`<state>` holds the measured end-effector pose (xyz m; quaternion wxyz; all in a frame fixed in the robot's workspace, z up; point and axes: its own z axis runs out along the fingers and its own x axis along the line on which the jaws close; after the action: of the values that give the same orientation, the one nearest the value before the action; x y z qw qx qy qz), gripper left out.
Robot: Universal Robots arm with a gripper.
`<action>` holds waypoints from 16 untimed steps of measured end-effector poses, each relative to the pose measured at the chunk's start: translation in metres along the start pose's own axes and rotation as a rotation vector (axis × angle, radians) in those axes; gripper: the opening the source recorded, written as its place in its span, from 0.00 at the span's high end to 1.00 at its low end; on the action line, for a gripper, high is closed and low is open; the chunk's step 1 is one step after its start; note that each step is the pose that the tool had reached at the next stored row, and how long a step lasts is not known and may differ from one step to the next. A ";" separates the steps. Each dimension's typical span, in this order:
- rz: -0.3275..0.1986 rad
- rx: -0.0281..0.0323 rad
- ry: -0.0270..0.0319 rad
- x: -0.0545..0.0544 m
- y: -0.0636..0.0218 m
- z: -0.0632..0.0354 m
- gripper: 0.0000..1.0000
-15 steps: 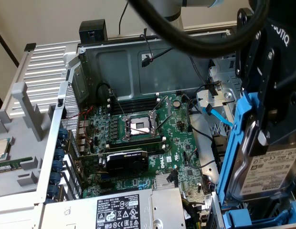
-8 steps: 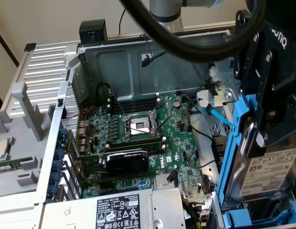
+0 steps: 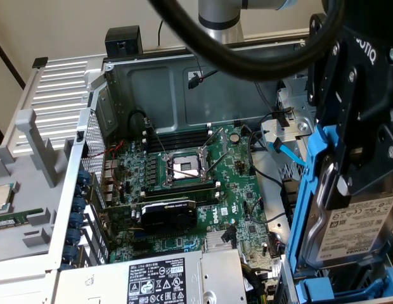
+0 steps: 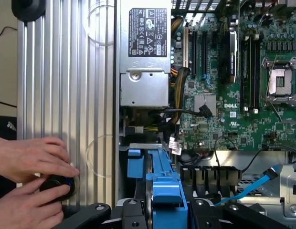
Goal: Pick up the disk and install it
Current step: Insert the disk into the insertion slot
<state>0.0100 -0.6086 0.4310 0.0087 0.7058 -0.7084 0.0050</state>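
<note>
The disk (image 3: 364, 221), a silver hard drive with a white label in a bright blue carrier frame (image 3: 309, 190), hangs upright at the exterior view's right, over the drive bay at the edge of the open computer case. My black gripper (image 3: 348, 174) is shut on the disk from above, its fingers pressing on the carrier's sides. In the wrist view the blue carrier (image 4: 163, 183) runs between my two black fingers (image 4: 98, 212), above the case's corner beside the motherboard.
A green motherboard (image 3: 190, 171) with an open CPU socket fills the case. The grey power-supply box (image 3: 158, 278) lies at the front. Another blue-framed part (image 3: 320, 291) sits below the disk. A blue cable (image 3: 282, 152) crosses nearby. A person's hands (image 4: 28, 164) rest on a black knob.
</note>
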 end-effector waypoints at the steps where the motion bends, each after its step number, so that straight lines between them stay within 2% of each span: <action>1: 0.000 0.0000 0.0000 0.000 0.0000 0.0000 0.63; 16: 0.000 0.0001 0.0001 0.001 -0.0020 0.0000 0.63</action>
<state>0.0120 -0.6094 0.4310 0.0088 0.7058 -0.7084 0.0051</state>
